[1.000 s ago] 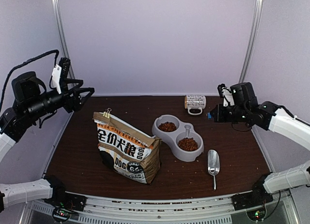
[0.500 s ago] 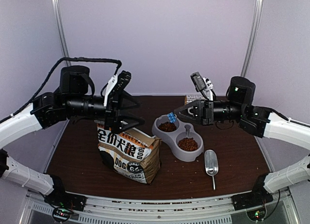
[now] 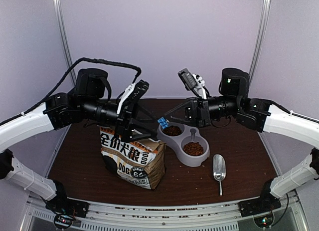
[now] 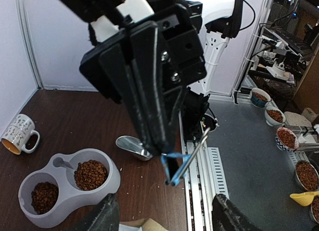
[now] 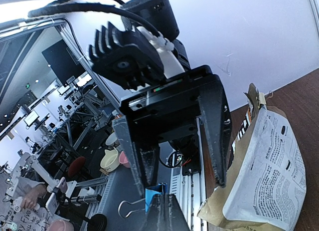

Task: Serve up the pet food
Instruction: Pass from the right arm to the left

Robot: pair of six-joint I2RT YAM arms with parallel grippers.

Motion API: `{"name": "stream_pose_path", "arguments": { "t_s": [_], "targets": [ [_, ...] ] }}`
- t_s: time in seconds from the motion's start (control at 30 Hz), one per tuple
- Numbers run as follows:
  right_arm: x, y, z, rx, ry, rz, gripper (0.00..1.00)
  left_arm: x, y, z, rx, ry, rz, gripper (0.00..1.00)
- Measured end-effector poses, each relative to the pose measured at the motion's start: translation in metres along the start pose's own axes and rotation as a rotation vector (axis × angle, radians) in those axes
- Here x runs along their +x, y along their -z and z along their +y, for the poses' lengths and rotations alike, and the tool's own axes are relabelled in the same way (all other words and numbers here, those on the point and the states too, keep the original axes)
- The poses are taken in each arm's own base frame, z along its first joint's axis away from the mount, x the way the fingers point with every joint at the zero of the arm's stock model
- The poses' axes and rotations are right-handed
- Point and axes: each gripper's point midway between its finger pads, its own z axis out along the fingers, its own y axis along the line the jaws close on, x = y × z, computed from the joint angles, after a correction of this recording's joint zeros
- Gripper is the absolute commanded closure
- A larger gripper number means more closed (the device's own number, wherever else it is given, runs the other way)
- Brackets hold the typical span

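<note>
Dark brown surface [image 3: 82, 161] inside a pale-walled enclosure, two arms reaching over it from the near edge.

1. Pet food [image 3: 193, 149]: reddish-brown kibble, one heap in each of the two compartments of the bowl.
2. Grey double bowl [image 3: 195, 162]: right of centre on the surface, set at a slant, with a small raised knob between the compartments.
3. Metal scoop [image 3: 219, 167]: lying flat just right of the bowl, handle toward the near edge, apart from it.
4. Printed paper bag [image 3: 132, 158]: marked "DOG", standing left of the bowl, near but not touching.
5. Right claw [image 3: 165, 120]: clenched, grasping a blue binder clip [image 4: 169, 161] by its body, wire handles sticking out. It hangs above the gap between bag and bowl.
6. Left claw [image 3: 152, 129]: released, fingers spread wide and holding nothing, above the top of the bag and facing the right claw at close range.
7. Patterned mug [image 4: 17, 136]: at the far edge beyond the bowl, seen only from the left wrist.
</note>
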Motion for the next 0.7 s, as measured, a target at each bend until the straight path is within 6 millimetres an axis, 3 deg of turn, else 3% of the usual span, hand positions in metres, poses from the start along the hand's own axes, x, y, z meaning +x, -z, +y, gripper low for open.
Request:
{"name": "stream_pose_path", "arguments": {
  "t_s": [0.17,0.33,0.57,0.7],
  "targets": [
    [0.009,-0.008,-0.007,0.011,-0.013,0.047,1.00,-0.005,-0.006,-0.009,0.056,-0.006,-0.005,0.35],
    [0.017,-0.012,-0.010,0.016,-0.025,0.082,1.00,-0.003,-0.013,-0.009,0.079,0.005,0.006,0.52],
    [0.016,-0.012,-0.009,0.015,-0.014,0.087,1.00,0.000,-0.017,-0.011,0.102,0.009,0.015,0.48],
    [0.016,-0.012,-0.008,0.012,-0.014,0.090,1.00,0.000,-0.017,-0.013,0.109,0.010,0.014,0.62]
  ]
}}
